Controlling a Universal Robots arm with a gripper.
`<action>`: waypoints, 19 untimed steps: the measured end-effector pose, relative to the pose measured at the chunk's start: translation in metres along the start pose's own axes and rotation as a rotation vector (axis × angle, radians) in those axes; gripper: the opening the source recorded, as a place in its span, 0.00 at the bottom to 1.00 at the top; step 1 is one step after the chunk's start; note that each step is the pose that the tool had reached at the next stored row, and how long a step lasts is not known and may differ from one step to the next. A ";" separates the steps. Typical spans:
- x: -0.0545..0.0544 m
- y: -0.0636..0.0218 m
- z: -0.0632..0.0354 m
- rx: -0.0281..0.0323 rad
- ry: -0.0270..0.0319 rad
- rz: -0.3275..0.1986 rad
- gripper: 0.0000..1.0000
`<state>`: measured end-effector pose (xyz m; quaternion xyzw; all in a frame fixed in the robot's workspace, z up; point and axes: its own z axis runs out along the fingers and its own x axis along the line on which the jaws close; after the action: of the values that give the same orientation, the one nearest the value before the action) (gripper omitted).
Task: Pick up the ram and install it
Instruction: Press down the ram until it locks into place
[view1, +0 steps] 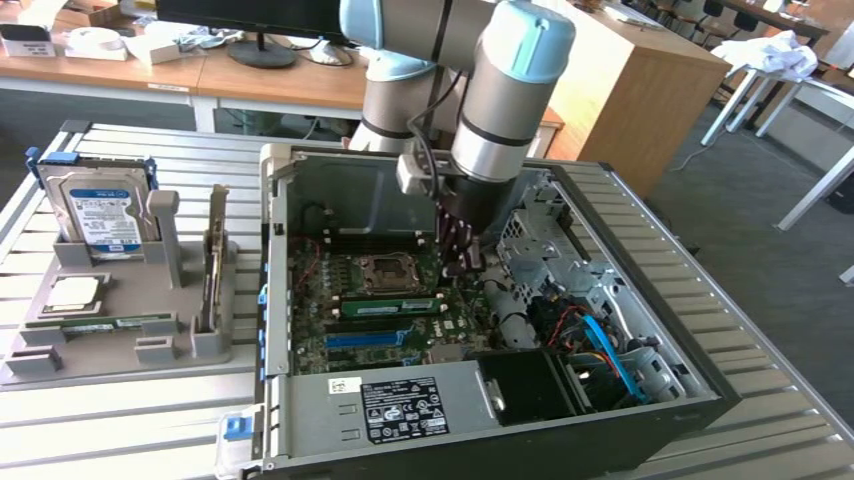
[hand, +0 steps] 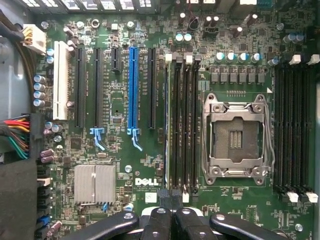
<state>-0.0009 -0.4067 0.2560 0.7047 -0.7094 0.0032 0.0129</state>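
I'm holding my hand (hand: 171, 196) pressed together (gripping nothing) right over the ram (hand: 166, 125), which is already standing in its slot; only final seating seems left.

1. Exterior view: the claw covers part of the motherboard (view1: 387, 300) area right under it.
2. Arm's upper part cut off by the exterior view's top edge.
3. Wrist view: claw (hand: 172, 200) cut by the picture's edge, only the black finger links show.
4. Wrist view: ram seen edge-on in a slot beside the CPU socket (hand: 235, 137); label and chips hidden.
5. Label (view1: 404, 410) on the power supply: print too small to read.
6. Case (view1: 694, 400) near corner cropped at the exterior view's bottom edge.
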 end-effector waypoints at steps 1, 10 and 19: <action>0.000 0.0000 0.0008 0.0000 0.0001 0.000 0.10; 0.000 0.0000 0.0039 -0.0001 0.0002 0.000 0.10; 0.001 -0.0001 0.0065 -0.0001 0.0003 0.000 0.10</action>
<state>-0.0009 -0.4076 0.2495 0.7047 -0.7094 0.0032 0.0131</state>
